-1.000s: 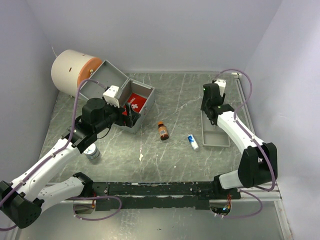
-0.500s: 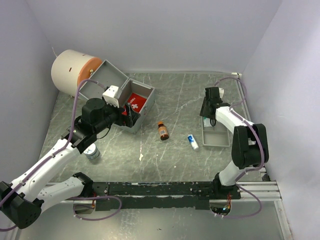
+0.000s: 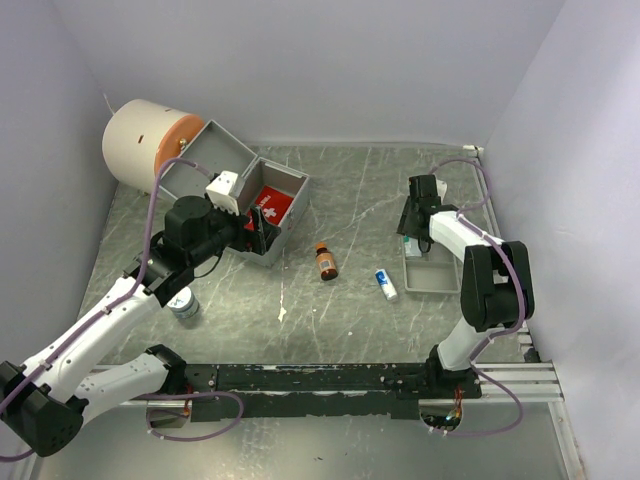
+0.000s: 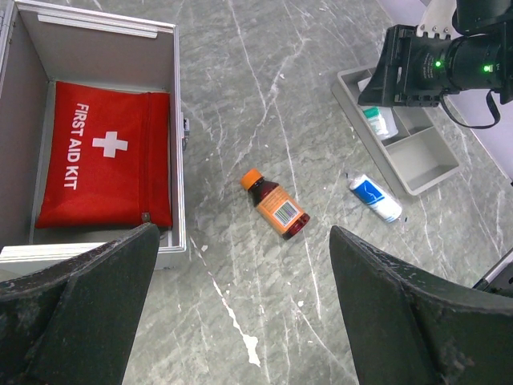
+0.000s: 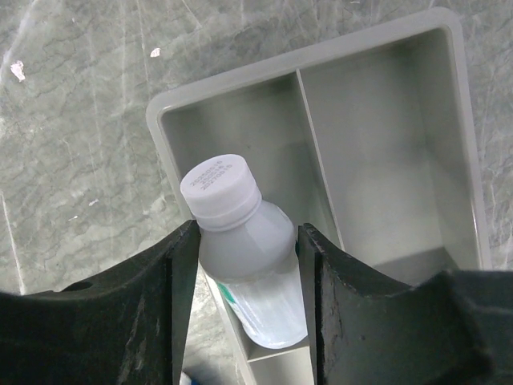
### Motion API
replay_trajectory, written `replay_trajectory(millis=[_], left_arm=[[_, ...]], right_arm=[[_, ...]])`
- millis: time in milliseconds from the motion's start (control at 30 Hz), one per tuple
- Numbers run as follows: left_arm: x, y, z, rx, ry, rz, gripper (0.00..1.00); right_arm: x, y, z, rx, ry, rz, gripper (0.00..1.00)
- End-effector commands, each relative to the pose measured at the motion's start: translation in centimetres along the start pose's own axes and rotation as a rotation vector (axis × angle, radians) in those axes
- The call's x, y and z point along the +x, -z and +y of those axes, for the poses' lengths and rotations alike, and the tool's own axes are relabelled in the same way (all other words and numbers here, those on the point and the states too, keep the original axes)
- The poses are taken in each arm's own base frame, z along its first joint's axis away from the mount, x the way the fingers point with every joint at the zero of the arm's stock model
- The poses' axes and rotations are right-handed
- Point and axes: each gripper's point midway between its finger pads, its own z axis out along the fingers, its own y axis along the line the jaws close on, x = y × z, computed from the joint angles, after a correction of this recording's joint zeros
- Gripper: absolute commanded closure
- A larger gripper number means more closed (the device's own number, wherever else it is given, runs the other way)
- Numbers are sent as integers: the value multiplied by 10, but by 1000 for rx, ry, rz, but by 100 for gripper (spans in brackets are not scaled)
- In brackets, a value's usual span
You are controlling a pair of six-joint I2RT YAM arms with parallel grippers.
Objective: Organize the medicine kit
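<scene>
My right gripper (image 5: pixel 244 233) is shut on a white plastic bottle (image 5: pixel 240 228) with a white cap and holds it tilted over the far compartment of the grey divided tray (image 5: pixel 385 160). In the top view that gripper (image 3: pixel 412 230) is at the tray's (image 3: pixel 432 272) far end. An amber bottle (image 3: pixel 326 261) with an orange cap and a white-and-blue tube (image 3: pixel 386 284) lie on the table. The open grey case (image 3: pixel 285 215) holds a red first aid kit pouch (image 4: pixel 104 164). My left gripper (image 4: pixel 243 237) is open and empty, above the table beside the case.
A large white and orange cylinder (image 3: pixel 148 145) stands at the back left behind the case lid. A small white jar (image 3: pixel 184 305) stands under my left arm. The tray's near compartment (image 5: pixel 377 136) holds nothing. Walls close in on three sides.
My right arm has folded in and brought the white bottle down toward the tray's far compartment. The left arm has not moved.
</scene>
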Motion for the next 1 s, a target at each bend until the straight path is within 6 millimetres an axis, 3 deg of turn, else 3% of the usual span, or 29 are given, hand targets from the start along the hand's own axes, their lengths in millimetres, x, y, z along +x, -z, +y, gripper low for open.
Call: replay_trajectory(millis=[0,200,300,400,500,600,833,967], left_arm=[[-2,-1,0,-3,-2,-9,2],[-2,-1,1,-10,-1,-6,2],[-2,0,2,-12,0,-11,2],[-4,1,3,-19,0,-18,2],[-6,3,6,-37,8,-30,2],[-10,7,8,-51,15,-51,2],[-20,17,13,-84,37,-125,2],[-26,23,16,-100,49,-166,2]], right_arm=[[-6,8,1,-12,-43,-13,49],[-18,22,1,-16,-43,-40,31],[-24,34,3,-26,-33,-56,28],[-31,51,17,-79,-8,-90,28],[-29,71,47,-191,48,-109,28],[-16,90,82,-277,123,-116,29],[46,117,156,-452,200,-3,30],[76,123,184,-530,185,60,31]])
